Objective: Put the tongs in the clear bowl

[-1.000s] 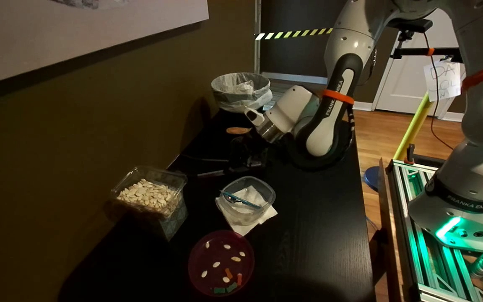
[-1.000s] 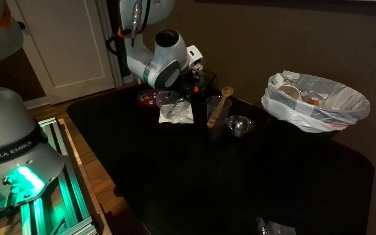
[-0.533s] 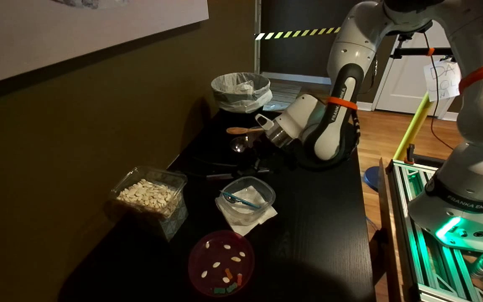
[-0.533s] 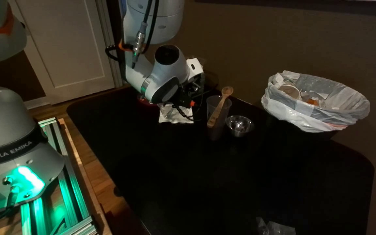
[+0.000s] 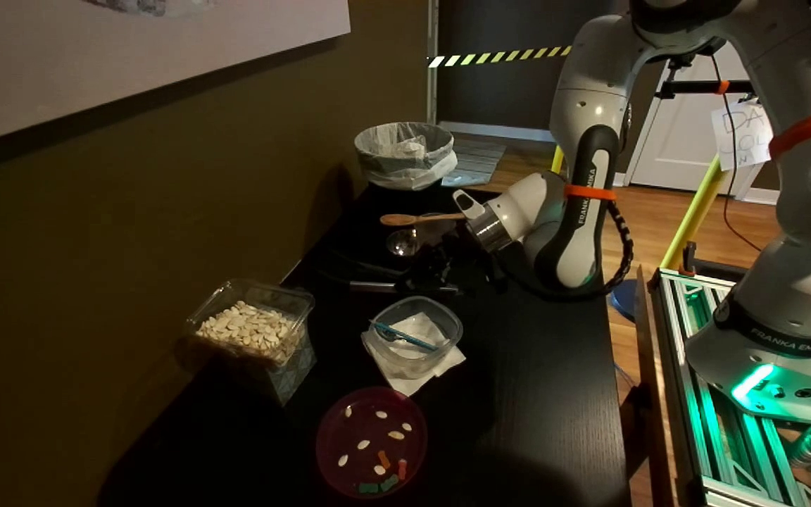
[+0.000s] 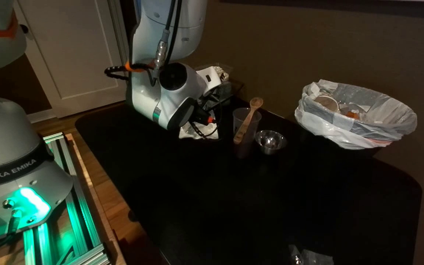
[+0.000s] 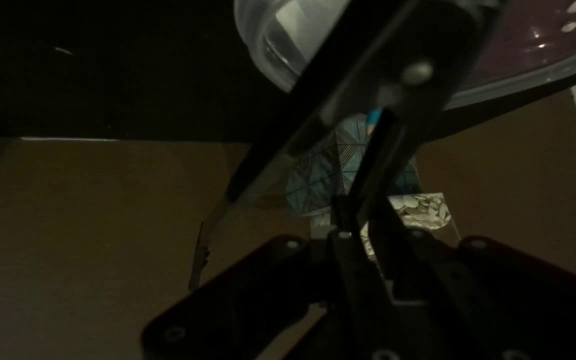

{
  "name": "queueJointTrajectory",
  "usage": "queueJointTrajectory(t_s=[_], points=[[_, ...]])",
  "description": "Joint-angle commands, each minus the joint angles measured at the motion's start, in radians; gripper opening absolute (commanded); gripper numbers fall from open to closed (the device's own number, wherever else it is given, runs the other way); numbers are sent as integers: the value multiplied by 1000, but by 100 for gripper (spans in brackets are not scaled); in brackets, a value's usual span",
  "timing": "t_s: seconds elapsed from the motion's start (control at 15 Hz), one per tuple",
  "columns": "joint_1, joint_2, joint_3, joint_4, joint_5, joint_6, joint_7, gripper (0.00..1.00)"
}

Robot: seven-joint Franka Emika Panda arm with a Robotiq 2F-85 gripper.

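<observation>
The end effector [image 7: 360, 212] is clenching one leg of the tongs [image 7: 313, 95], the second leg splaying loose. Governing relation: in an exterior view the tongs are running crosswise, their long axis pointing from the wall [image 5: 131, 267] toward the robot's side of the desk [image 5: 518, 394], and the clear bowl [image 5: 409, 365] is sitting just beside them, toward the purple dish [image 5: 331, 433]. The tongs are apparently not yet hanging over the bowl, so the coming move is probably calling for a shift that way, then release; the splayed leg is risking a catch on the rim. Height above the desk is remaining unclear. Against the frame half a second earlier, the wrist [image 5: 488, 225] is standing nearer the robot base [image 5: 786, 338], the tongs are running straighter across that view, and the bowl is holding its place.
</observation>
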Motion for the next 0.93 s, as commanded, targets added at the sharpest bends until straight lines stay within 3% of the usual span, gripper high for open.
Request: queueJointTrajectory(t_s=[0.0,0.2,0.4,0.87], points=[[203,-99,-169,-36,33,111,63,3],[355,-128,-294,-46,64,98,65,3],[450,-142,-367,-54,95,83,57,3],[515,-155,-449,-87,54,42,56,3]])
